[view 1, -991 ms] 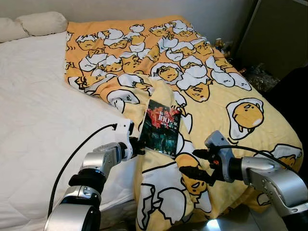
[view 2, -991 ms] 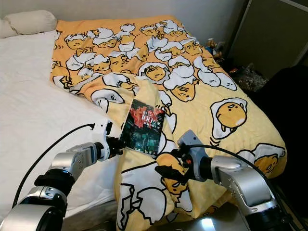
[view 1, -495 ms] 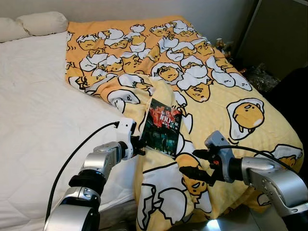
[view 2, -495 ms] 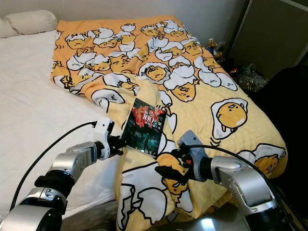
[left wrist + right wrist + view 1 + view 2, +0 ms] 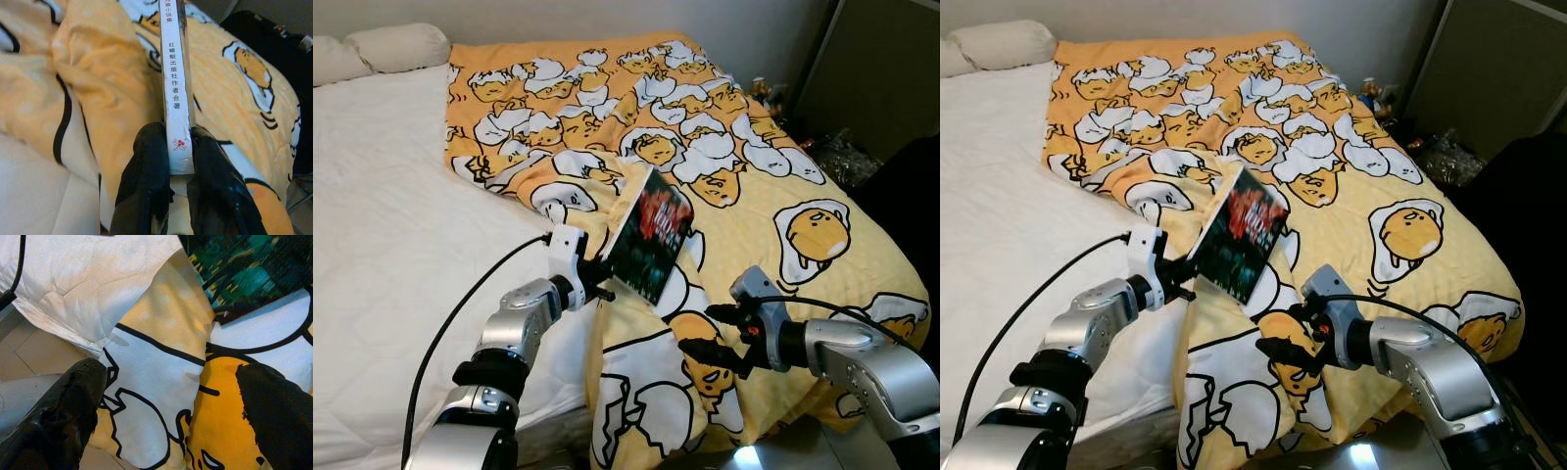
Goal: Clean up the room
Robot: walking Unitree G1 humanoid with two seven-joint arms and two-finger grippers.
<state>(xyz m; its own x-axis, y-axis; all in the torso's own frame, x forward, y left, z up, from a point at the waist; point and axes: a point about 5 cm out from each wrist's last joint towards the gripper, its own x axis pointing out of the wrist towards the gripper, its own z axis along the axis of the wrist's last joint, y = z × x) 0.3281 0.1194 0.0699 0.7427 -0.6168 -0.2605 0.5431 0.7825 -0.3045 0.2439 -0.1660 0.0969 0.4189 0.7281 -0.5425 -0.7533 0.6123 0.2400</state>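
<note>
A bed [image 5: 382, 225] with a white sheet is lying half under a yellow egg-print blanket [image 5: 744, 186]. The left gripper [image 5: 171, 171] is pinching a dark-covered book [image 5: 649, 233] by the foot of its white spine, holding it tilted up off the blanket. The right gripper [image 5: 710, 333] is hovering beside it over the blanket, fingers spread wide and holding nothing.

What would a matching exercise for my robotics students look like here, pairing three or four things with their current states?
Things:
1. dark paperback book
2. left gripper
3. right gripper
4. beige pillow

States:
A. jaws wide open over the yellow egg-print blanket
B. at the head of the bed
C. tilted up on edge
D. shut on the book's spine

Pairs: 1-C, 2-D, 3-A, 4-B
</note>
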